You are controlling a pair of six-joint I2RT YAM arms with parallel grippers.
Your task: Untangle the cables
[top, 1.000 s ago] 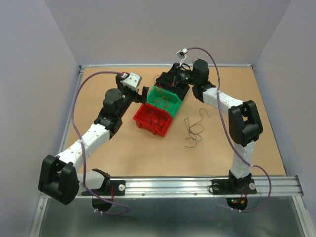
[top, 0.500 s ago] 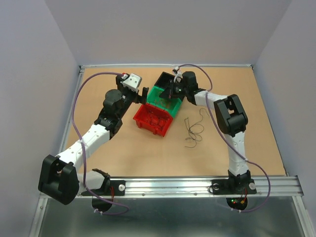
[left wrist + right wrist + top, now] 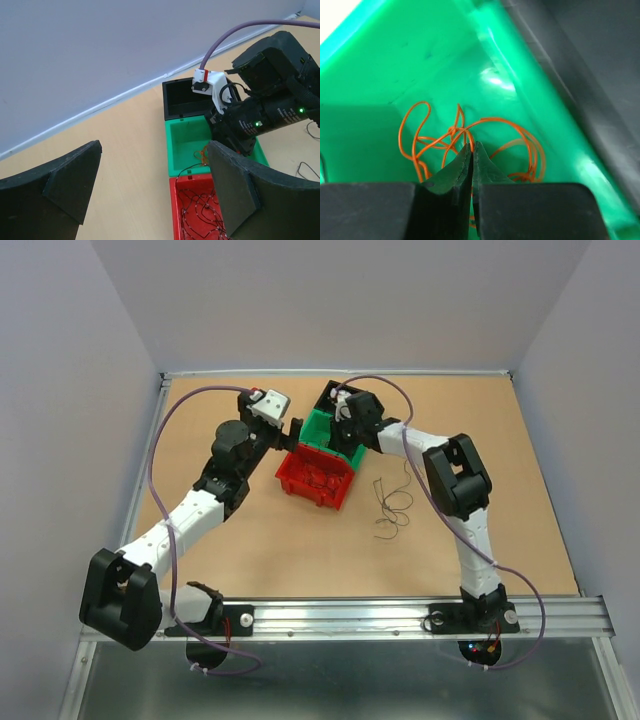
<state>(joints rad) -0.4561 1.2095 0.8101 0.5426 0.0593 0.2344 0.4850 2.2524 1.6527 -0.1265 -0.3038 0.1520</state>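
The right arm has dropped from above the bins, and the right gripper (image 3: 471, 147) is now down inside the green bin (image 3: 322, 430). Its fingers are pressed almost together, tips right at the knot of the orange cable (image 3: 451, 131); whether a strand is actually pinched I cannot tell. That cable looks like thin, springy wire. It seems very light, holds its loops, and would likely slip from a loose pinch or snag as it lifts. The crossing where several loops meet seems the best hold.

Nearest in the top view, a loose black cable (image 3: 392, 502) lies in open curls on the tabletop, at 4 o'clock from the red bin (image 3: 318, 478), which holds a tangle of dark wires (image 3: 200, 212). The green bin touches it at 12 o'clock, with a black bin (image 3: 182, 97) beyond. The left gripper (image 3: 152, 167) hovers at the red bin's 11 o'clock, fingers spread wide and empty.
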